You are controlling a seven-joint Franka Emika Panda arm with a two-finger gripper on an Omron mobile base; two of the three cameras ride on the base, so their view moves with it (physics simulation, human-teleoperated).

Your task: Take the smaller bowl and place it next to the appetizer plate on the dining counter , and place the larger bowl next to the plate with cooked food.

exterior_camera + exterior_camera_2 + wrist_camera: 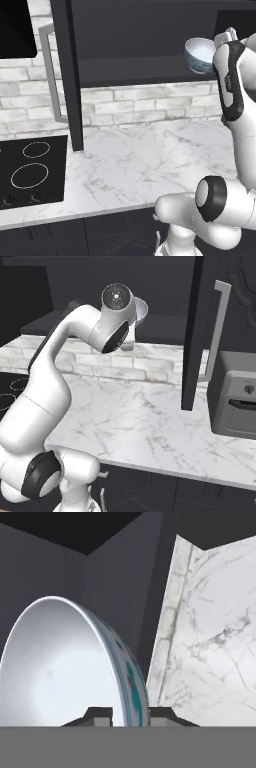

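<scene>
In the left base view the smaller bowl (200, 55) hangs at two o'clock, tilted slightly, high above the counter (150, 160) and in front of the open cabinet (145, 45). The cooktop (30, 172) lies on the counter at eight o'clock. In the right base view the oven (235, 401) stands on the counter at three o'clock
</scene>
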